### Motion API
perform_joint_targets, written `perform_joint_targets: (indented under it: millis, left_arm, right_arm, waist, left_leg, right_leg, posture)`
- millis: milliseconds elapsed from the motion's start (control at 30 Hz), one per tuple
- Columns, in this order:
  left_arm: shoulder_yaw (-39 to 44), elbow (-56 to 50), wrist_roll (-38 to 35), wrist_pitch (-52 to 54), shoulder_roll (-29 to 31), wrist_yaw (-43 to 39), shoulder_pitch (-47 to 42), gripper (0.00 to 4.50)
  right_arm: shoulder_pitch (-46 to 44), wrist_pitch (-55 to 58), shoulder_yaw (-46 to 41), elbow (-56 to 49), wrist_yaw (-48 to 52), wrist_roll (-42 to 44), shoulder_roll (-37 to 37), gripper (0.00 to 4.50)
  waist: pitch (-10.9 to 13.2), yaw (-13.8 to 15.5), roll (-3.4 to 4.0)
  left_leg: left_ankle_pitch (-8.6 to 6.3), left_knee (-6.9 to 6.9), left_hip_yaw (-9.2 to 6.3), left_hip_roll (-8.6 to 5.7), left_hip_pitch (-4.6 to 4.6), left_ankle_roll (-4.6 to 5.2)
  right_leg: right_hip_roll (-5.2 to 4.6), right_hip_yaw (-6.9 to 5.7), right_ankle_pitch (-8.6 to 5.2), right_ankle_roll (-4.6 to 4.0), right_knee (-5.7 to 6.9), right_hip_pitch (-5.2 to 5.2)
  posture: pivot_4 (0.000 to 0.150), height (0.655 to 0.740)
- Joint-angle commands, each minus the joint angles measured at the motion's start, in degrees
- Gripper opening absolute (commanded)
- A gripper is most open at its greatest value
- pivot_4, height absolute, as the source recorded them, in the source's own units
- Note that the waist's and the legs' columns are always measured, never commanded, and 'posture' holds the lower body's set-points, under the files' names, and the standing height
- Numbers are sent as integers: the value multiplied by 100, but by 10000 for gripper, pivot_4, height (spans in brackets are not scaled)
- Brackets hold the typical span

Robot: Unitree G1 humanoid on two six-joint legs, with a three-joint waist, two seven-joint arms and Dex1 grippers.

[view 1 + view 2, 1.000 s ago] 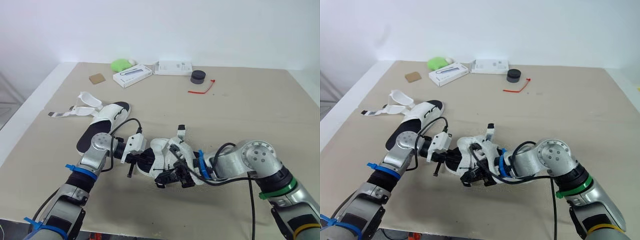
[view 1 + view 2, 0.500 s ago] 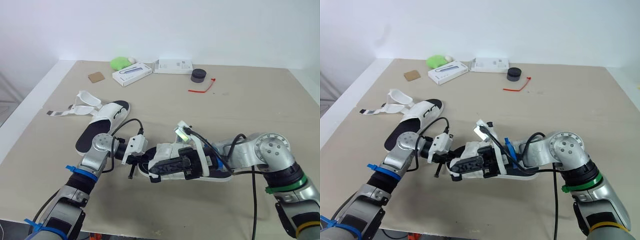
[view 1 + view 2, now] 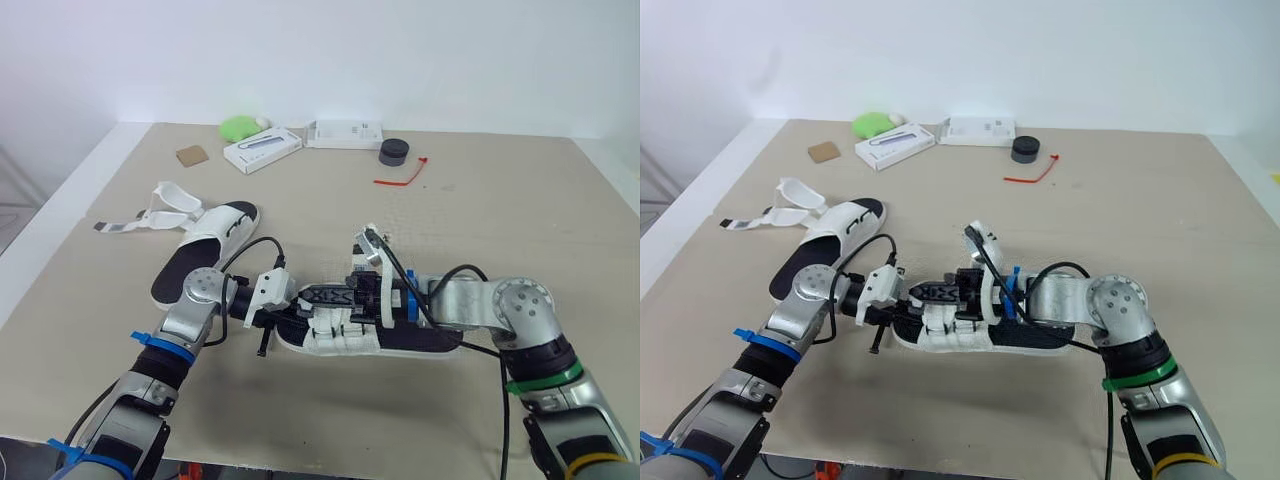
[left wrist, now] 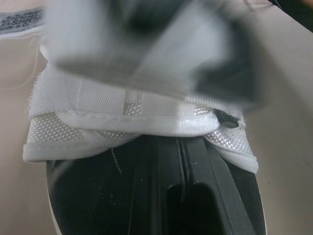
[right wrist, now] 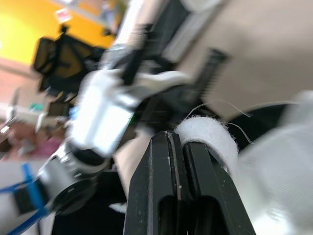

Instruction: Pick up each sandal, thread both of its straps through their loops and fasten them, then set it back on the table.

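Bright, even light washes the tabletop [image 3: 500,210]; shadows lie soft and faint; both wrist views are smeared and out of focus up close.

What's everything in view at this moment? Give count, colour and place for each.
sandals: 2, white with black insoles; near sandal at front middle, left sandal with straps loose
boxes: 2, white, far edge
lump: 1, green, far edge
square: 1, brown, far left
puck: 1, black, far middle
tie: 1, red, beside puck
table: 1, beige
left end effector: black, shut, over near sandal's insole
right end effector: black, shut, at its straps
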Motion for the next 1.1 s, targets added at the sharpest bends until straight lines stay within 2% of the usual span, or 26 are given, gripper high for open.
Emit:
perform_joint_targets:
  millis: [33, 100, 200, 333, 367, 400, 467, 500, 700, 900, 1000, 1100]
  left_arm:
    - [-695, 556, 534, 106, 41, -166, 449, 0]
    - [-688, 591, 534, 87, 37, -168, 434, 0]
    - [-682, 653, 542, 49, 33, -171, 401, 0]
    - [-672, 720, 541, 12, 20, -162, 369, 0]
    - [-671, 731, 541, 4, 18, -160, 366, 0]
    - [-669, 738, 541, -1, 17, -157, 365, 0]
    - [-665, 762, 545, -23, 18, -152, 369, 0]
    - [-665, 776, 548, -35, 18, -150, 369, 0]
    - [-667, 839, 554, -71, -3, -140, 368, 0]
    - [-650, 1025, 589, -242, -55, -142, 344, 0]
    - [-554, 1064, 507, -394, -116, -128, 328, 0]
    - [-362, 907, 270, -340, -193, -111, 260, 0]
  right_arm:
    - [102, -439, -450, 119, -594, 59, 121, 1054]
    - [60, -451, -486, 247, -817, 59, 122, 1054]
    - [10, -435, -525, 457, -1190, 59, 194, 9037]
    - [-51, -295, -627, 611, -1385, 59, 318, 24885]
    - [-74, -274, -649, 642, -1418, 59, 339, 31717]
    - [-107, -269, -656, 675, -1471, 59, 338, 33454]
    - [-194, -264, -696, 782, -1519, 59, 322, 42886]
    - [-234, -265, -712, 834, -1528, 59, 304, 44774]
    - [-592, -272, -896, 1085, -1363, 13, 142, 44774]
    - [-1078, 232, -1627, 594, 407, 59, -289, 44774]
    - [-914, 582, -2031, -49, 1492, 41, -821, 44774]
    - [-514, 832, -2335, -624, 2480, -413, -1345, 44774]
  waist:
    - [-2, -2, 4]
    - [-2, -1, 4]
    - [-3, 0, 4]
    - [-14, 0, 14]
    - [-16, 0, 16]
    - [-22, 1, 20]
    - [-31, 0, 18]
    - [-34, 1, 18]
    - [-46, 6, 14]
    - [-44, 11, 52]
    - [-43, 39, 48]
    - [-40, 43, 42]
  left_leg:
    - [0, 0, 1, 0, 0, 0]
    - [0, 0, 3, 0, 6, 0]
    - [0, 0, 3, 0, 20, 0]
    - [-1, -1, 4, 7, 49, 2]
    - [-1, -1, 4, 10, 50, 2]
    - [-1, 0, 4, 10, 50, 2]
    - [-1, -1, 4, 11, 52, 2]
    - [-1, -1, 4, 12, 52, 2]
    - [-1, 0, 5, 12, 53, 2]
    - [-2, -10, 21, 11, 48, 5]
    - [-3, -12, 15, 10, 47, 6]
    - [-4, -11, 9, 4, 43, 7]
  right_leg:
    - [0, 2, 0, 0, 0, 0]
    - [0, 4, 0, 0, 0, 3]
    - [0, 4, 0, 0, 0, 16]
    - [4, 5, -1, -2, 0, 19]
    - [8, 5, 0, -5, 0, 20]
    - [8, 5, 0, -5, 0, 20]
    - [9, 5, 1, -6, 0, 20]
    - [9, 5, 1, -7, 0, 20]
    - [10, 6, 2, -8, 0, 20]
    - [10, 18, -1, -12, 0, 29]
    - [10, 12, -8, -10, -2, 31]
    - [9, 14, -10, -6, -12, 38]
  posture:
    - [1500, 7400]
    - [1500, 7400]
    - [1500, 7400]
    - [1500, 7400]
    - [1500, 7400]
    - [1500, 7400]
    - [1500, 7400]
    - [1500, 7400]
    - [1500, 7400]
    - [1500, 7400]
    - [1500, 7400]
    - [1500, 7400]
